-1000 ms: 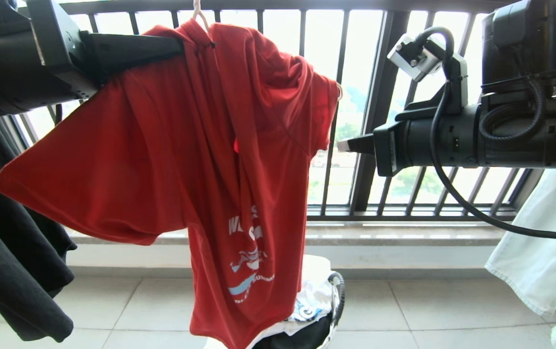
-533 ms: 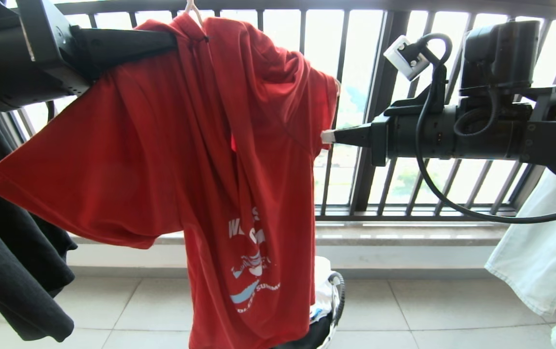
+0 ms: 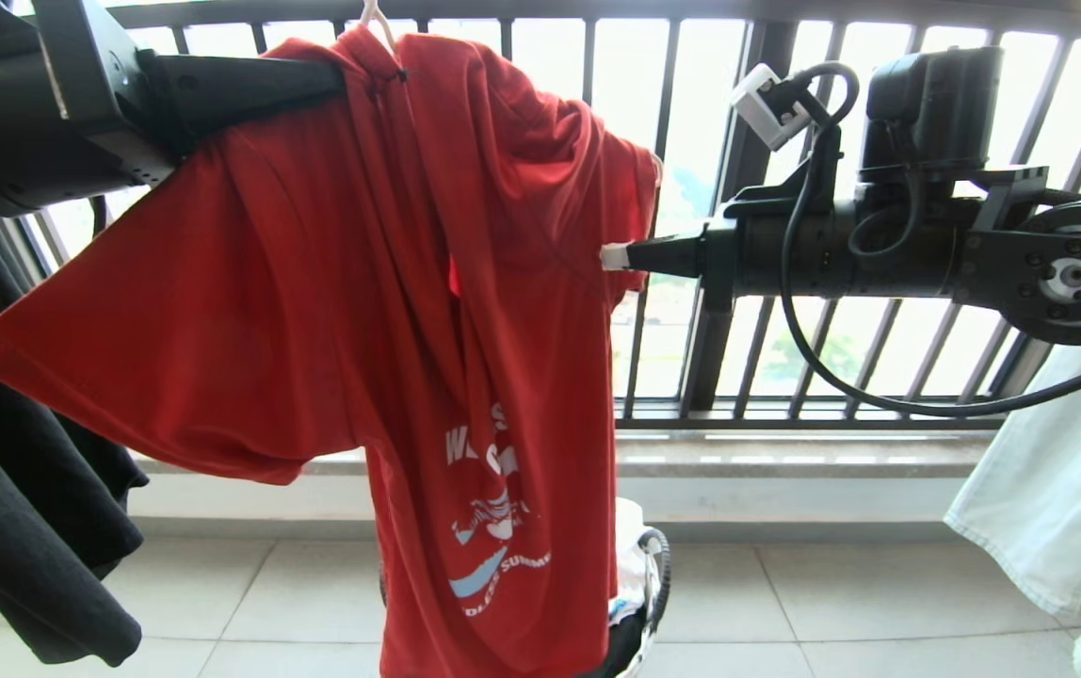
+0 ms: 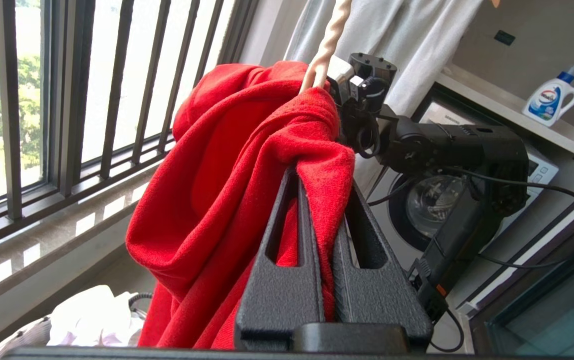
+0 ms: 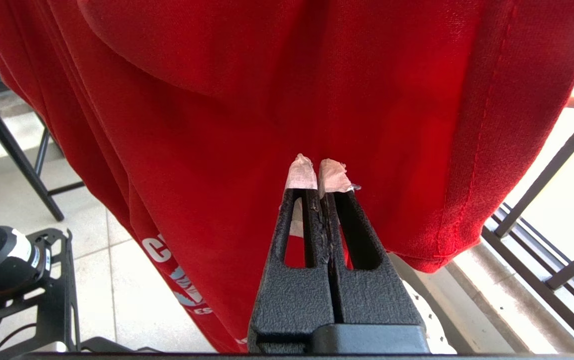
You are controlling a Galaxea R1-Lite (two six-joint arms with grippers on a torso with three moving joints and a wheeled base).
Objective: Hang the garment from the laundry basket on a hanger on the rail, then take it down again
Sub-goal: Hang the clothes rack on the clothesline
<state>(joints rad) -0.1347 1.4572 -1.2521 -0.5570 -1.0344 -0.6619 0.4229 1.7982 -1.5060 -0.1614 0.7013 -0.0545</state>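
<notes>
The garment [image 3: 390,311], a red T-shirt with white lettering, hangs from the white hanger [image 3: 376,19], whose hook runs out of the top of the head view. My left gripper [image 3: 347,80] is shut on a fold of the garment [image 4: 227,165] just below the hanger's twisted stem [image 4: 324,45]. From the right, my right gripper [image 3: 611,256] is shut and level. Its taped fingertips [image 5: 302,172] sit against the cloth [image 5: 247,100] under the sleeve, with nothing between them. Behind the shirt's hem shows part of the laundry basket [image 3: 658,589] on the floor. The rail is out of view.
A black garment [image 3: 23,508] hangs at the left and a pale one [image 3: 1049,490] at the right. The black barred window railing [image 3: 738,188] runs behind everything. In the left wrist view a washing machine [image 4: 427,200] stands beyond the right arm.
The right arm has swung left and its wrist has turned, bringing the shut fingertips from clear of the garment up to its sleeve side. The left gripper has kept its hold in place.
</notes>
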